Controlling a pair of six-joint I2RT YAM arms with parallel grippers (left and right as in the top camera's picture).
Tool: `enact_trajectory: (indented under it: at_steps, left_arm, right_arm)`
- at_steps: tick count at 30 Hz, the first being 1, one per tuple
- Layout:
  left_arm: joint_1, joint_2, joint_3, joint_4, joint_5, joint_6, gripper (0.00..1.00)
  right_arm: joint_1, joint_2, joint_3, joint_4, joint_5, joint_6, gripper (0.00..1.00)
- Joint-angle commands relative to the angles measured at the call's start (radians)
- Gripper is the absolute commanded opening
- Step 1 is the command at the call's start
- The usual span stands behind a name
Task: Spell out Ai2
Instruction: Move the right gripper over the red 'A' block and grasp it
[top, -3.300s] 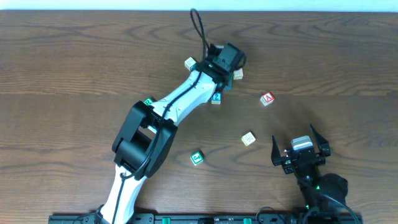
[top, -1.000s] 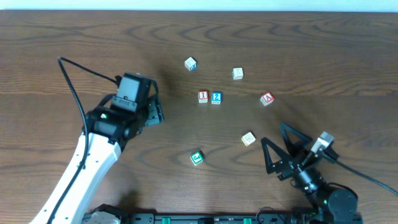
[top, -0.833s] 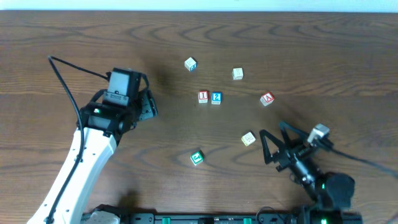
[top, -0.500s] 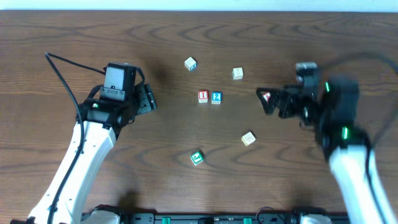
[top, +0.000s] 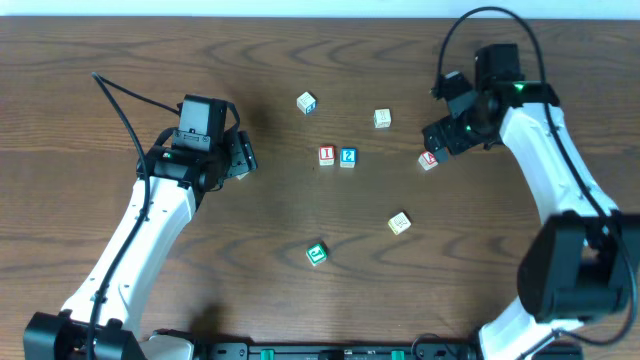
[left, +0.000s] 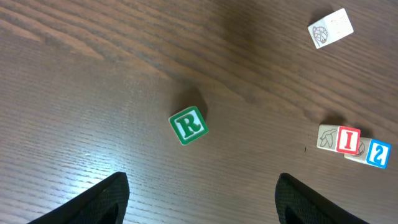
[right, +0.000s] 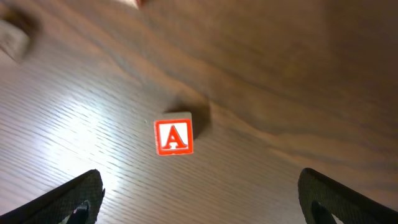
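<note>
The red "A" block (top: 429, 159) lies alone at the right; it shows in the right wrist view (right: 173, 136). The red "I" block (top: 326, 155) and the blue "2" block (top: 347, 156) sit side by side, with a small gap between them, mid-table; they also show in the left wrist view, the "I" (left: 348, 140) and the "2" (left: 378, 153). My right gripper (top: 437, 140) is open and empty just above the "A" block, which lies a little ahead of the fingers (right: 200, 179). My left gripper (top: 243, 157) is open and empty, well left of the "I" block (left: 202, 183).
A green "R" block (top: 317, 254) lies at the left, under my left gripper; it shows mid-frame in the left wrist view (left: 188, 125). A cream block (top: 399, 222) lies front right. A white-blue block (top: 306, 102) and another cream block (top: 382, 118) lie at the back.
My right arm has swung from the front right up to the far right, ending over the "A" block. My left arm pulled back from the centre to the left. The blocks have not moved.
</note>
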Motion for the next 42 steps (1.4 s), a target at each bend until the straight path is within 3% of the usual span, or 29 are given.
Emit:
enact_trajectory:
  at_steps: [1, 21, 28, 32, 40, 42]
  left_arm:
    - [0.006, 0.008, 0.002, 0.005, 0.007, 0.010, 0.77]
    - [0.006, 0.008, 0.003, -0.011, 0.007, 0.010, 0.77]
    - [0.006, 0.008, 0.003, -0.011, 0.007, 0.010, 0.77]
    - [0.006, 0.008, 0.003, -0.010, 0.006, 0.011, 0.77]
    - [0.006, 0.008, 0.003, -0.010, -0.002, 0.018, 0.77]
    - [0.006, 0.008, 0.003, -0.010, -0.002, 0.018, 0.77]
  right_arm:
    - [0.025, 0.061, 0.014, -0.006, 0.035, -0.095, 0.99]
    - [0.027, 0.169, 0.001, 0.016, -0.078, -0.126, 0.99]
    - [0.027, 0.185, -0.003, 0.047, -0.074, -0.152, 0.79]
    - [0.028, 0.207, -0.004, 0.044, -0.075, -0.152, 0.78]
    - [0.028, 0.224, -0.010, 0.046, -0.074, -0.152, 0.57]
    - [0.028, 0.225, -0.011, 0.047, -0.074, -0.152, 0.57]
